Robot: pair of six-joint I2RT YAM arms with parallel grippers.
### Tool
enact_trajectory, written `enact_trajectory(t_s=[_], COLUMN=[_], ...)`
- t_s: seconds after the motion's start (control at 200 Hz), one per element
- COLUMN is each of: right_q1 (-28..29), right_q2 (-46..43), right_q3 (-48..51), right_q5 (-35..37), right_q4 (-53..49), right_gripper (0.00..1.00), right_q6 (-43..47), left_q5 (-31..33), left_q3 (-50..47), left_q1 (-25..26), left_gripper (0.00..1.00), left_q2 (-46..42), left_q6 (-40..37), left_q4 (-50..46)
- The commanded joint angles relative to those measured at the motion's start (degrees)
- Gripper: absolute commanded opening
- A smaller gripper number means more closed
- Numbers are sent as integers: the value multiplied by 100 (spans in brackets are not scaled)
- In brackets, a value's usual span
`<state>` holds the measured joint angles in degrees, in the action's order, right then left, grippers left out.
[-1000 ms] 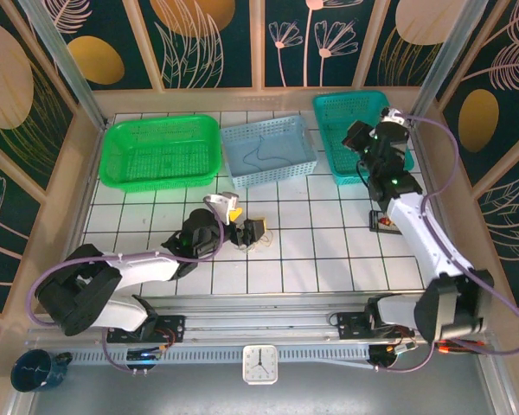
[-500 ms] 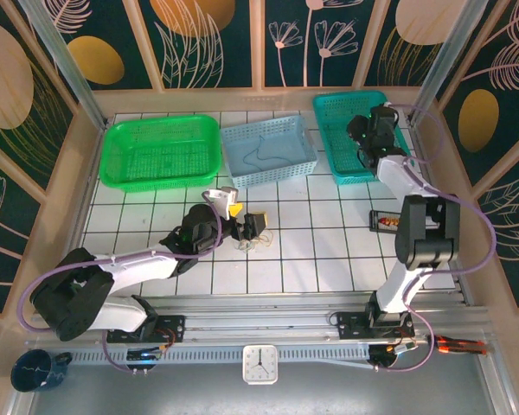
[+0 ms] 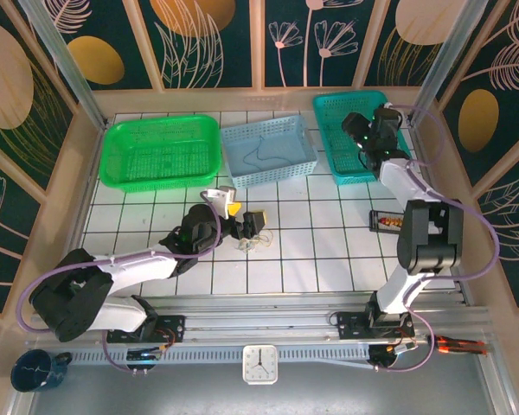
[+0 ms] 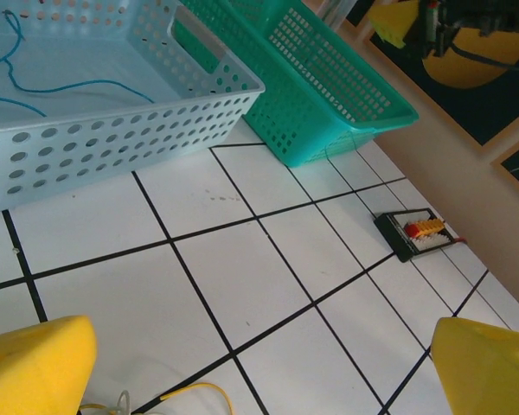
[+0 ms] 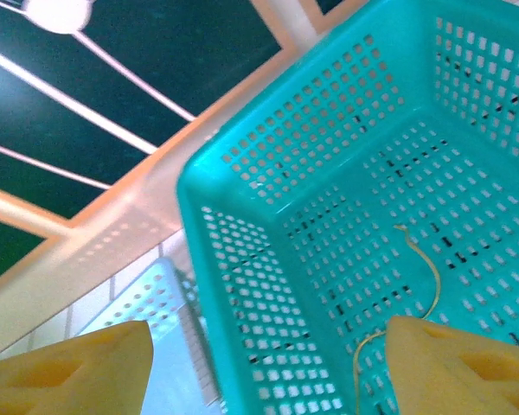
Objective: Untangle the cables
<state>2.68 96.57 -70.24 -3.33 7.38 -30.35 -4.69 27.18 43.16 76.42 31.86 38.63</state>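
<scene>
- The cables [image 3: 253, 241] are lying as a small tangle on the white tiles, in front of the blue basket [image 3: 268, 178] on the side toward the arm bases. Yellow and whitish strands are showing, but the knot is too small to read.
- In the left wrist view, a yellow strand [image 4: 203, 391] of that tangle is curling along the bottom edge, with the blue basket [image 4: 112, 147] standing beyond it.
- A blue cable [image 3: 264, 156] is lying loose inside the blue basket, and it is trailing across the basket floor [image 4: 35, 86] in the left wrist view.
- A yellow cable [image 5: 426, 290] is lying on the floor of the teal basket [image 5: 242, 147], which is sitting just right of the blue basket [image 3: 327, 156].
- The left gripper [image 3: 249, 226] is hovering in front of the blue basket. I cannot tell whether it is touching the strands of the tangle.
- Its yellow pads [image 4: 35, 363] are spreading wide apart, with nothing pinched between them.
- The right gripper [image 3: 355, 131] is hanging over the teal basket, right of the blue basket. Its pads [image 5: 467, 363] are also standing wide apart and gripping nothing.
- A green basket [image 3: 121, 164] is sitting just left of the blue basket.
- A black tray [image 3: 386, 221] holding red and yellow pieces is lying to the right and in front of the blue basket, well apart from it.
- A clock [image 3: 259, 364] and a mug [image 3: 35, 370] are sitting far in front of the blue basket, past the arm rail.
</scene>
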Motion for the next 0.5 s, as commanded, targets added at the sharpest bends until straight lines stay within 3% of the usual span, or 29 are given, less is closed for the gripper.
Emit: enact_trajectory(t_s=[0.0,0.135,0.375,0.495], right_q1=[53,455,1671,2200], right_q2=[-646,-1280,-2300,-2691], right_q3=[367,928,2122,2681], right_q5=[-450,-449,231,623], right_q4=[334,319,102,-3], right_gripper=[71,70,73,86], right_q6=[-189,-109,-44,-283], left_q5=[188,268,658,599], left_q3=[-14,-63,-266,-379], left_q1=[17,17,-11,-52], left_gripper=[99,99,99,99], left_q2=[-152,-180,-375,-443], left_q6=[236,463,883,954], left_q4=[-70,-178,-204,-124])
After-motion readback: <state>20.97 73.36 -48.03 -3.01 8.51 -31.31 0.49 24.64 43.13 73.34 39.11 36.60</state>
